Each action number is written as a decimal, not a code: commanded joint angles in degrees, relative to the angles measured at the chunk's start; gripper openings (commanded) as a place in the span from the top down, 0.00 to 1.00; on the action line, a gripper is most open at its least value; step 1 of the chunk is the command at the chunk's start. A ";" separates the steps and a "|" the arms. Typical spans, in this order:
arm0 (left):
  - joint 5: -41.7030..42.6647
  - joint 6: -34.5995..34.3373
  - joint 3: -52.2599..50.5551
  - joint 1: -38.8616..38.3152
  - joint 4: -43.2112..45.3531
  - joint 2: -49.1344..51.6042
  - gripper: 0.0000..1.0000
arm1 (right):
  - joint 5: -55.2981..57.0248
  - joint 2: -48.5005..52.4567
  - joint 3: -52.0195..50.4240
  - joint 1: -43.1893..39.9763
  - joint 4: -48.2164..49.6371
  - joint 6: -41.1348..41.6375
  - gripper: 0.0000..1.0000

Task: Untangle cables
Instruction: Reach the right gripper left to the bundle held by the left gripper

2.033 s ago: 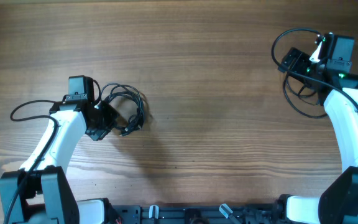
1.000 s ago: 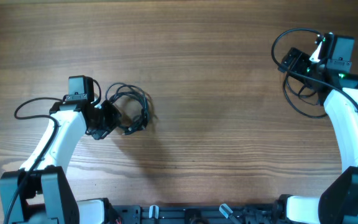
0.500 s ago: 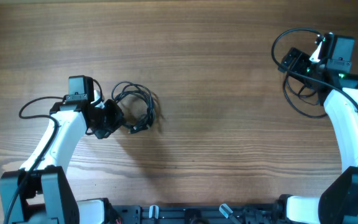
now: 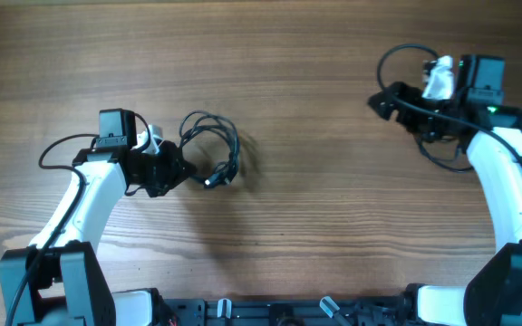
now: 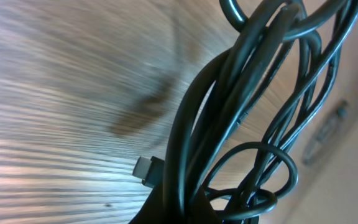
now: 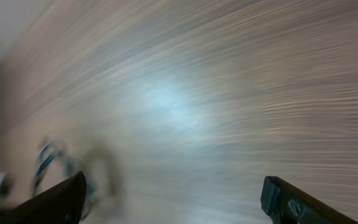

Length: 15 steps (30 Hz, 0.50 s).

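Note:
A bundle of thin black cables (image 4: 211,149) in loose loops is held at its left end by my left gripper (image 4: 172,168), which is shut on it above the wooden table. In the left wrist view the cables (image 5: 241,118) fill much of the frame's right half, running out from between the fingers, with a small plug end (image 5: 146,169) beside them. My right gripper (image 4: 383,101) is open and empty at the far right of the table. In the right wrist view its two fingertips (image 6: 173,199) are wide apart over bare wood, and the cables (image 6: 48,165) show as a blur far left.
The wooden table (image 4: 315,199) spans the whole view. Thicker black arm wires loop around the right arm (image 4: 424,145) and behind the left arm (image 4: 57,149). The arm bases stand along the near edge (image 4: 270,312).
My left gripper has carried the cable bundle to the right. My right gripper has swung left and turned toward the table's middle, with its wire loop shifting along.

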 commanded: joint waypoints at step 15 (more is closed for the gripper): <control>20.96 17.44 -0.28 -0.31 0.61 0.33 0.96 | -8.37 0.68 -2.29 34.69 0.90 -1.29 0.19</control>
